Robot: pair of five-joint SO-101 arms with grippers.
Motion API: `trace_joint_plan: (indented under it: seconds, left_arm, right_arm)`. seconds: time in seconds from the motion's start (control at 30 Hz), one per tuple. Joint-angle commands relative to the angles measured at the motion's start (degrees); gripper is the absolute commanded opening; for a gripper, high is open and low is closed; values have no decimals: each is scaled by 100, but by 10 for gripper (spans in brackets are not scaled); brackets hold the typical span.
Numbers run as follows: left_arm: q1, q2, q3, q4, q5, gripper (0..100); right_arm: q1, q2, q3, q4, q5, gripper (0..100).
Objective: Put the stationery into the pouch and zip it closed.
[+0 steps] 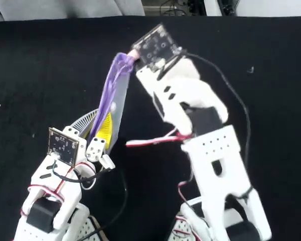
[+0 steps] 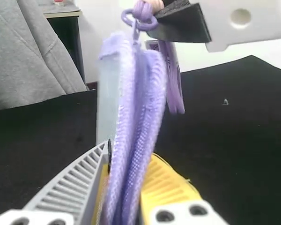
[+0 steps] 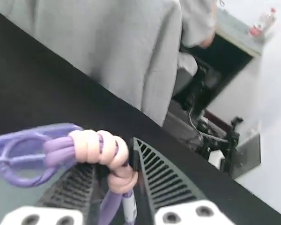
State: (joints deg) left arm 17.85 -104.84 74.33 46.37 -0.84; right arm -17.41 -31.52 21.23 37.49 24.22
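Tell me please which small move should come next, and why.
Probably a short tug on the zipper pull by the right gripper, away from the left gripper. It is shut on the pull at the pouch's far end, the left on the near end, the pouch stretched between; whether the zip is fully closed is unclear.

The right gripper [image 3: 118,164] pinches a pink knotted cord [image 3: 96,146] (tied to a purple loop [image 3: 23,157]) above the black table [image 3: 33,79], grey cloth [image 3: 107,51] behind.
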Motion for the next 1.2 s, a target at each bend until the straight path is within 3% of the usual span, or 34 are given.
trace_joint_plan:
  seconds: [0.0,0.57,1.17]
  left_arm:
    - [-84,9,-136,105,-26,27]
    - [-84,9,-154,105,-18,27]
    - [-84,9,-163,70,-18,27]
  right_arm:
    - [765,418,-664,-255,-18,12]
    - [932,2246,-2246,-211,-18,12]
    - [1749,4013,-3459,-202,-229,12]
